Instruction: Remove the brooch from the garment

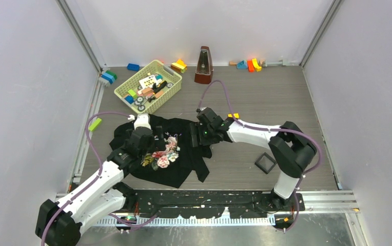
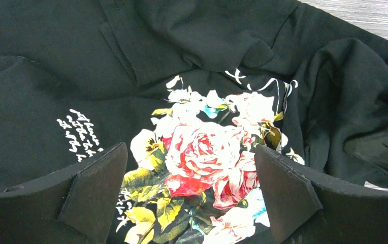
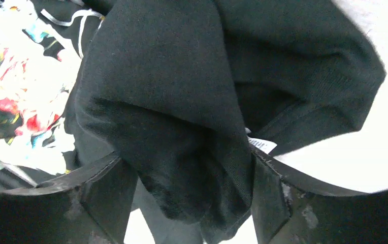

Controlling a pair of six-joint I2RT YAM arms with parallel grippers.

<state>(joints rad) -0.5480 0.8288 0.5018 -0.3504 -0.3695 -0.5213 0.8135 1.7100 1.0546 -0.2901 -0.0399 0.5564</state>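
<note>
Your left claw hangs wide open over the rose print, your right claw is closing on a black fold at the 3 o'clock side of the garment, and no brooch shows in any view.

1. Left arm: stretched forward and inward from its base, wrist bent downward.
2. Left pincer: fingers spread wide, nothing between them.
3. Right arm: elbow folded, forearm reaching leftward.
4. Right pincer: fingers closing on a fold of black cloth.
</note>
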